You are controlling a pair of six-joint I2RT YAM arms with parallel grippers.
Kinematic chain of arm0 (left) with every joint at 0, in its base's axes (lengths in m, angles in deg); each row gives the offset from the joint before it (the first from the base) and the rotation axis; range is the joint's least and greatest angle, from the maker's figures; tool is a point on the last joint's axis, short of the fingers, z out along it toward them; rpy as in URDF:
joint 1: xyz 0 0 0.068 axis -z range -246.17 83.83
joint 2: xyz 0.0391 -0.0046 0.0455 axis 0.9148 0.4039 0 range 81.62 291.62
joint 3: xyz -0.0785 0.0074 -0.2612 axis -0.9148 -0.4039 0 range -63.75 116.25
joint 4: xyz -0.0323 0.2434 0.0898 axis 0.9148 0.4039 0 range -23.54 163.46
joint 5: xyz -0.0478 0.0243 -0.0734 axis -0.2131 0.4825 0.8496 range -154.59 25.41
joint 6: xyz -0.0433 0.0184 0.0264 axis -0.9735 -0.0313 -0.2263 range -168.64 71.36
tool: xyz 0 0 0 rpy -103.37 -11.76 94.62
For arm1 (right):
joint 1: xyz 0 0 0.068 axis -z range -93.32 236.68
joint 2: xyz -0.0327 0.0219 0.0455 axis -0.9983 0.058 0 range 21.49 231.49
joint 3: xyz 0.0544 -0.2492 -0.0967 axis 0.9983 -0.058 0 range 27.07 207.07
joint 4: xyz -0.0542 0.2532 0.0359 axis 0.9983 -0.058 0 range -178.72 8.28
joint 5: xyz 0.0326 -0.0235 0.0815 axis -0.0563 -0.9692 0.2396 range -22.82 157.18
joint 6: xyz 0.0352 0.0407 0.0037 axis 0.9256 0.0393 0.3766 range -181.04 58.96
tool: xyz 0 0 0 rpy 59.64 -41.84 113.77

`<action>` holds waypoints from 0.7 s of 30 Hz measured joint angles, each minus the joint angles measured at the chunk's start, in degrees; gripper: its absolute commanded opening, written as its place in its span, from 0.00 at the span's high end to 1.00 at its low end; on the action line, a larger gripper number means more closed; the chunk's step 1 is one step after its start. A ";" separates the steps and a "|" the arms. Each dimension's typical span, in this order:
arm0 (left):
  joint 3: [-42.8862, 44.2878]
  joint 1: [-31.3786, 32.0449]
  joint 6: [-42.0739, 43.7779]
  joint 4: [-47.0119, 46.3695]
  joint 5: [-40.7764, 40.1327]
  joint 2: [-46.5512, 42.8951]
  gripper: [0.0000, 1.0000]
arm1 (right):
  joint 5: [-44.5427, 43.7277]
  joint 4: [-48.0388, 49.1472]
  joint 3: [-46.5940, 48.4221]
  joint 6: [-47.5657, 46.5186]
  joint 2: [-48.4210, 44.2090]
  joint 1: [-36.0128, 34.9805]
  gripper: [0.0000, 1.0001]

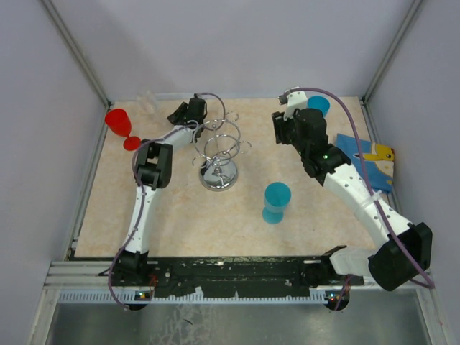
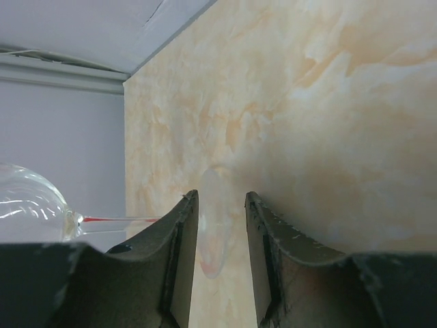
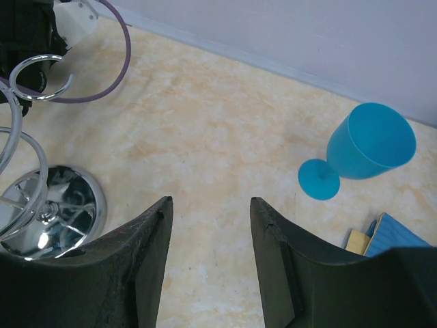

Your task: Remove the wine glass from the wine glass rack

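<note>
Wine glass position: You have the clear wine glass [image 2: 41, 205] at the left gripper [image 2: 221, 201], back left on the table [image 1: 215, 223]. It appears clear of the wine glass rack [image 1: 218, 176]. Whether its foot [image 2: 210, 236] rests on the table cannot be told.
Handling: Treat it, by its look, as light, rigid, smooth and brittle. The thin stem is the likely weak point, and a hard squeeze or a knock may crack it.
Hold point: Take the stem just above the foot, gently. Avoid the bowl.
Left jaws: Partly open. The foot sits edge-on between them, close to one finger with a visible gap to the other, so no clamp is evident.
Right jaws: The right gripper [image 3: 210, 201] has its jaws apart and empty, over the table between the rack's base and a blue goblet [image 3: 362, 154].
</note>
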 measured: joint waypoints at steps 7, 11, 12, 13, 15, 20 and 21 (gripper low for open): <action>0.57 1.14 -0.04 -0.44 -0.11 0.33 0.58 | 0.00 0.02 0.00 -0.02 0.00 0.00 0.50; 0.59 1.22 -0.37 -0.39 -0.04 0.33 0.58 | -0.02 0.02 0.00 -0.02 0.00 0.00 0.50; 0.61 1.22 -0.46 -0.39 -0.04 0.33 0.58 | 0.00 0.02 0.00 -0.04 0.00 0.00 0.50; 0.61 1.22 -0.52 -0.37 -0.04 0.33 0.58 | 0.00 0.02 0.00 -0.04 0.00 0.00 0.50; 0.63 1.22 -0.70 -0.37 -0.04 0.33 0.58 | 0.00 0.02 -0.02 -0.04 0.00 0.00 0.50; 0.66 1.22 -0.90 -0.31 -0.04 0.35 0.57 | -0.15 0.02 -0.02 -0.31 0.00 0.00 0.50; 0.68 1.22 -0.90 -0.31 -0.04 0.35 0.57 | -0.15 0.02 -0.02 -0.37 0.00 0.00 0.50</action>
